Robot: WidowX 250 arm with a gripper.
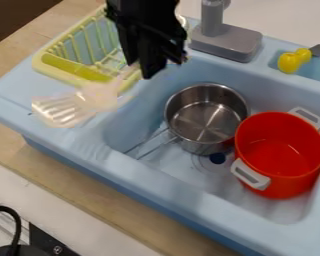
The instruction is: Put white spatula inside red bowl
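The black gripper (144,69) hangs down from the top edge of the view, its fingers clamped on the handle of the white spatula (61,110). From the fingertips the spatula slants down and to the left, its slotted blade held out in the air over the sink unit's left rim. Just left of the fingers, and partly behind them, is the yellow-green dish rack (48,71), on the corner of the light blue sink (49,137). Below the fingers and a little to their right, the steel pot (206,117) stands upright in the basin, its handle pointing down-left beneath them. Up and to their right is the base of the grey faucet (227,42), behind the basin. Farther off, down and to the right of the fingers, the red bowl (279,150) stands upright in the basin beside the pot, one pale handle toward the lower left and one toward the upper right; the spatula is outside it. Well to the right of the fingers, a yellow thing with a grey end (289,62) lies in a recess of the rim. Farthest from them, at the lower left, a black cable (17,225) curves past the wooden counter (102,201).
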